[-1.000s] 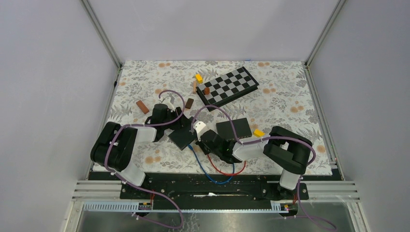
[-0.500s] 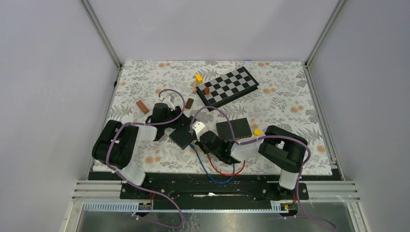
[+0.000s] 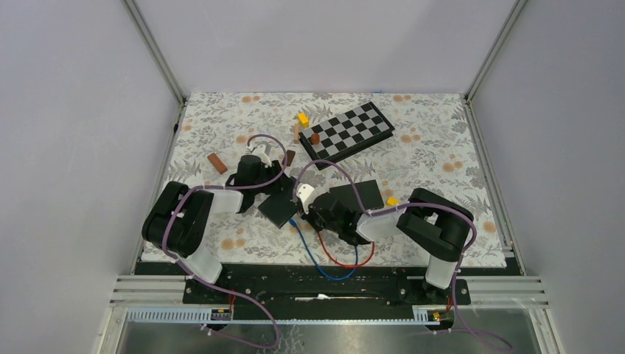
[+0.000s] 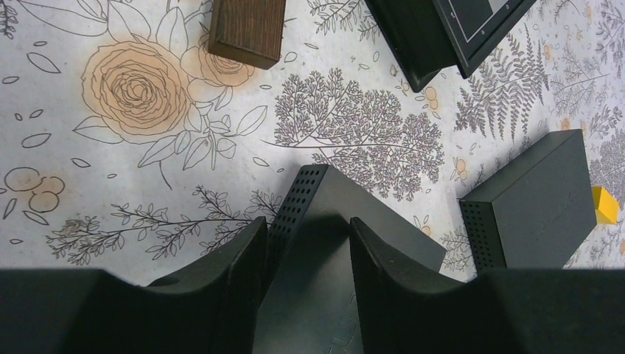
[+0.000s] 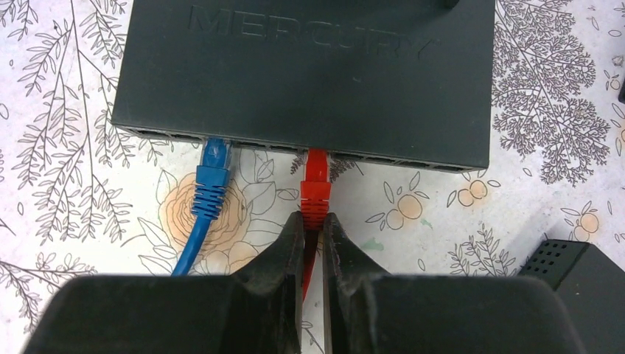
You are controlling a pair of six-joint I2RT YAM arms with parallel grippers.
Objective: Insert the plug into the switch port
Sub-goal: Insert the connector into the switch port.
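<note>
Red plug (image 5: 317, 181) nose-first in a port near the middle of the front row of the black switch (image 5: 302, 74); impossible to tell whether fully seated. Clamped on the rear of its boot, at the start of the red cable (image 5: 309, 265), the right gripper (image 5: 311, 219), fingers nearly together with only the red between them. Further left along the same row in the right wrist view, a blue plug (image 5: 212, 173) in its own port, with the blue cable (image 5: 190, 247) trailing down and left. Switch flat on the floral cloth (image 3: 442, 162), left of centre and near the arms' bases, lettered top face up. At its vented corner, the left gripper (image 4: 306, 221), fingers partly apart and astride that corner, one alongside the perforated side, the other over the top face; no telling whether pinching or merely bracketing it. Near the switch, on the right arm's side, a second black box (image 4: 531, 199) with a similar perforated side, parted from the switch by a strip of cloth, with a yellow block (image 4: 604, 204) just beside its far edge. Beyond the left gripper, a dark brown block (image 4: 247, 29) next to an orange rose print. Further back, the chessboard (image 3: 346, 131), askew at the far middle of the cloth, with small brown and yellow blocks at its left end.
</note>
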